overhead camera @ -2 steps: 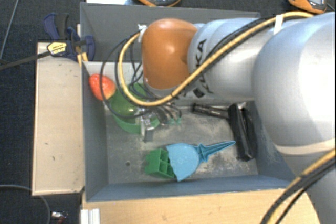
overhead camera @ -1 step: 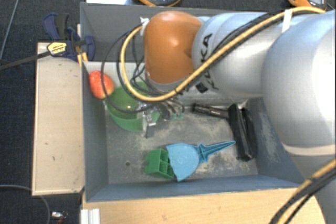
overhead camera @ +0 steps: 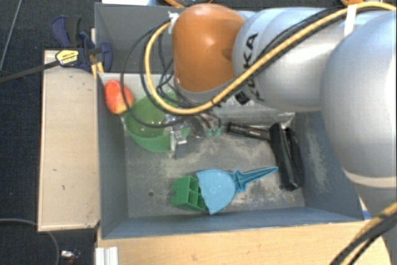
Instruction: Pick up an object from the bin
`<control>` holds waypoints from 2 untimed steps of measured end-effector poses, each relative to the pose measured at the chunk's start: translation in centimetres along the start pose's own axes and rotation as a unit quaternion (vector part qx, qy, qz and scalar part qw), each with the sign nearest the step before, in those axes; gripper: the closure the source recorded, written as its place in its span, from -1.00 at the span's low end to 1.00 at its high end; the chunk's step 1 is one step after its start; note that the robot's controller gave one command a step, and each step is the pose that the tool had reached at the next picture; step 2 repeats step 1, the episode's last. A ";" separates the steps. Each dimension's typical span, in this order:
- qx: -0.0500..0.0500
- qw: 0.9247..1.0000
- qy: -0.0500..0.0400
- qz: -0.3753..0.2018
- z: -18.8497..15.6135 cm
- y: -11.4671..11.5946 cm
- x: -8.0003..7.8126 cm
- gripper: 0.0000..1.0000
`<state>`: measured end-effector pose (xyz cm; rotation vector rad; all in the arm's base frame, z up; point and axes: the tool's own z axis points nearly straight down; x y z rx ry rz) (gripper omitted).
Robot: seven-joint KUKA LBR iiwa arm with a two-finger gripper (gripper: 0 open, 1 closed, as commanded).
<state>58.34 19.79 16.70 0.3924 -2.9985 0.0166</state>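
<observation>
My arm comes in from the right and bends down over the bin's (overhead camera: 111, 195) middle, its orange wrist cover (overhead camera: 205, 49) pointing toward the back-left. The gripper (overhead camera: 186, 133) hangs under the cover, low at the right edge of a green cup (overhead camera: 146, 124) that lies in the left rear, next to an orange-red piece (overhead camera: 116, 96). I cannot tell whether the gripper is spread or closed, or whether it touches the cup.
</observation>
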 end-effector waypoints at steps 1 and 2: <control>0.000 1.000 -0.003 0.001 -2.4 0.0 0.2 1.00; 0.000 1.000 -0.003 0.001 -2.4 0.0 0.2 1.00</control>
